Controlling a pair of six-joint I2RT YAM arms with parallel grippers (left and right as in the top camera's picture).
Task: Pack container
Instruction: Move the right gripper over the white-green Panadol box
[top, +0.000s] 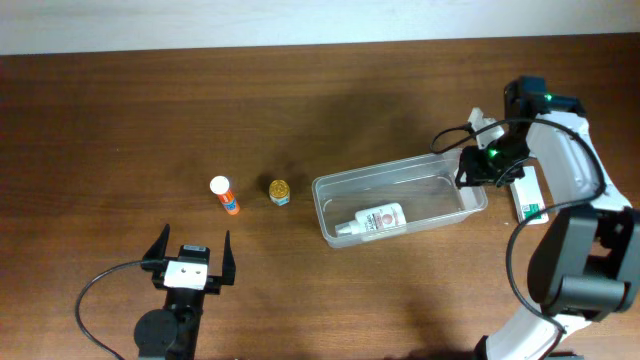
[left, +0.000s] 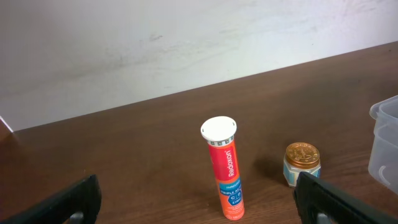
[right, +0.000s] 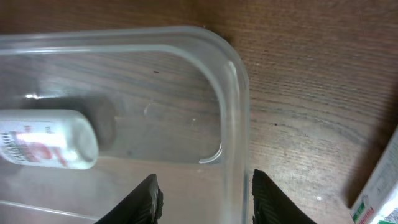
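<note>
The clear plastic container (top: 390, 167) lies right of the table's middle with a white bottle (top: 372, 221) on its side inside. My right gripper (top: 478, 172) is open at the container's right end. In the right wrist view its fingers (right: 205, 193) straddle the container's wall (right: 233, 93), one inside and one outside, and the bottle (right: 50, 140) lies to the left. My left gripper (top: 192, 245) is open and empty near the front edge. An upright orange tube (top: 226, 196) with a white cap and a small gold-lidded jar (top: 280, 190) stand left of the container.
A green and white box (top: 528, 195) lies right of the container, beside the right arm, and shows in the right wrist view (right: 379, 193). In the left wrist view the tube (left: 225, 174) stands ahead between the fingers (left: 196, 186), the jar (left: 302, 163) to its right, the container's corner (left: 385, 143) at the far right.
</note>
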